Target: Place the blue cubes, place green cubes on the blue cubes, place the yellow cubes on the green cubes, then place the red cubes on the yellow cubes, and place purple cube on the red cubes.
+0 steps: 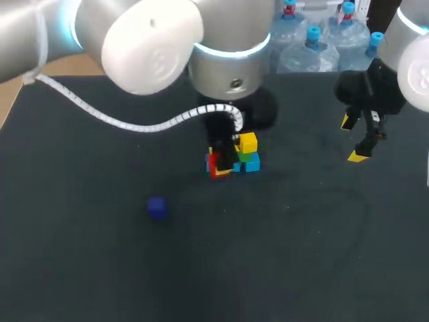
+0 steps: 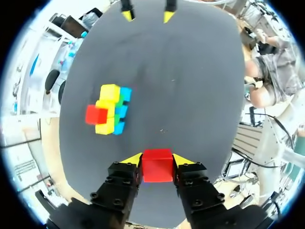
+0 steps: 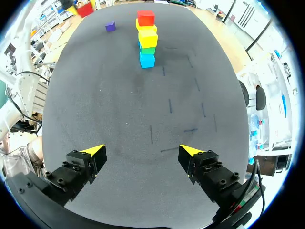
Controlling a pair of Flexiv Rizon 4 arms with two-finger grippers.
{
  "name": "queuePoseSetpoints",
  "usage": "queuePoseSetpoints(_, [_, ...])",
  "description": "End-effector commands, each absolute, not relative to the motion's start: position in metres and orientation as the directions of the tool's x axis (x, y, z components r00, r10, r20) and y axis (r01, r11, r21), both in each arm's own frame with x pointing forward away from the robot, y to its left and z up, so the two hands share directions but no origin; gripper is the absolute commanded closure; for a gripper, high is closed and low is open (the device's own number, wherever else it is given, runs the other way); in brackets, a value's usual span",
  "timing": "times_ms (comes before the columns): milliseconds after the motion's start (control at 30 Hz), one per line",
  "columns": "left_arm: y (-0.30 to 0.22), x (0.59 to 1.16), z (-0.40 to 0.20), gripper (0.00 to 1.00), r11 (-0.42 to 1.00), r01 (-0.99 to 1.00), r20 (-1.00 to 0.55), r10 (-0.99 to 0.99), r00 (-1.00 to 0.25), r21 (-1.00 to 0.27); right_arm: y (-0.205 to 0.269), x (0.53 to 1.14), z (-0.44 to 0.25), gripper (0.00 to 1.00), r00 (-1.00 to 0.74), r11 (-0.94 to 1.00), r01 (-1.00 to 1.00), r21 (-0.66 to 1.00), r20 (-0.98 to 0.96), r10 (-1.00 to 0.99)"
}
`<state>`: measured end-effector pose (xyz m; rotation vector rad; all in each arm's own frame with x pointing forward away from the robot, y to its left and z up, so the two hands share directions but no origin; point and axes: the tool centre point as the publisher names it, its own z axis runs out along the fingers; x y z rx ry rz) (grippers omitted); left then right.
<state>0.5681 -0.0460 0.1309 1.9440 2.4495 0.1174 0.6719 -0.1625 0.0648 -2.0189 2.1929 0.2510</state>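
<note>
A stack of cubes stands mid-table, blue at the bottom, then green, then yellow. In the right wrist view the stack carries one red cube on top. My left gripper is shut on a second red cube and hangs above the table beside the stack. In the head view that gripper and its red cube cover the stack's left side. A purple cube lies alone on the mat, and it also shows in the right wrist view. My right gripper is open and empty at the far right.
The dark mat covers the table. My left arm's white cable hangs over its rear left part. Open mat lies between the stack and my right gripper.
</note>
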Motion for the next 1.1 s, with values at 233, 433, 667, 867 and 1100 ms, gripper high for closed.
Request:
queuePoseSetpoints(233, [-0.099, 0.559, 0.1, 1.0, 0.138, 0.99, -0.053, 0.989, -0.139, -0.037, -0.163, 0.673, 0.064, 0.0, -0.082, 0.079, -0.997, 0.022, -0.224, -0.971])
queuePoseSetpoints(433, [-0.113, 0.536, 0.086, 1.0, 0.139, 0.982, -0.021, 0.99, -0.143, -0.126, -0.163, 0.673, 0.064, 0.0, -0.082, 0.079, -0.997, 0.022, -0.224, -0.971])
queuePoseSetpoints(667, [-0.137, 0.523, 0.074, 1.0, 0.173, 0.979, 0.007, 0.985, -0.173, -0.107, -0.163, 0.673, 0.064, 0.0, -0.082, 0.079, -0.997, 0.022, -0.224, -0.971])
queuePoseSetpoints(867, [-0.152, 0.516, 0.058, 1.0, 0.19, 0.975, 0.01, 0.982, -0.19, -0.117, -0.163, 0.673, 0.064, 0.0, -0.082, 0.079, -0.997, 0.022, -0.224, -0.971])
queuePoseSetpoints(1100, [-0.16, 0.512, 0.039, 1.0, 0.215, 0.967, 0.005, 0.976, -0.216, -0.14, -0.163, 0.673, 0.064, 0.0, -0.082, 0.079, -0.997, 0.022, -0.224, -0.971])
